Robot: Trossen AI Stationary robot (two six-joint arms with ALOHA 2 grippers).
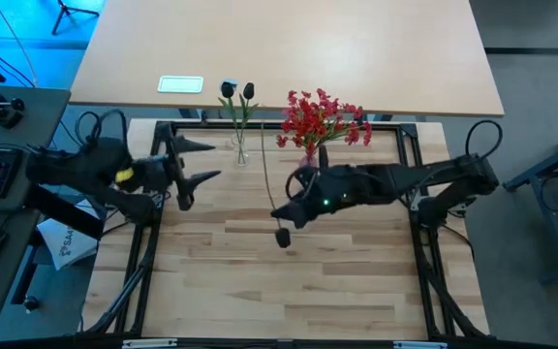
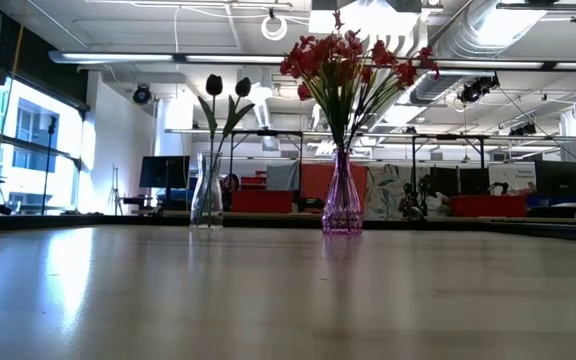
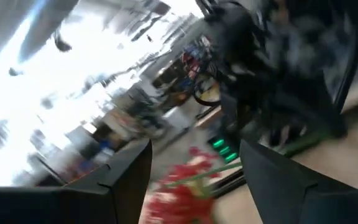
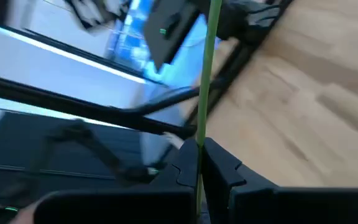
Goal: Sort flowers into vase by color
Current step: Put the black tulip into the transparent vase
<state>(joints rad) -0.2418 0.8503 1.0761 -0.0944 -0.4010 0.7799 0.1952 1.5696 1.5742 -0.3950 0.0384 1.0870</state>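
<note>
While two flowers wait in a vase, the right claw holds a third.
Its fingers pinch the thin green stem of a dark flower above the middle of the tabletop. Red flowers fill the pink vase at the far edge. Two dark flowers stand in the clear vase, left of it. The left claw is wide open, near the clear vase.

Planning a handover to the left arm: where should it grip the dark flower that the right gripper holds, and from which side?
Take the bare green stem, on its long free stretch beyond the right gripper, which pinches it near the dark bud. Come from the left, where the open left gripper faces it, fingers crossing the thin, straight stem.
</note>
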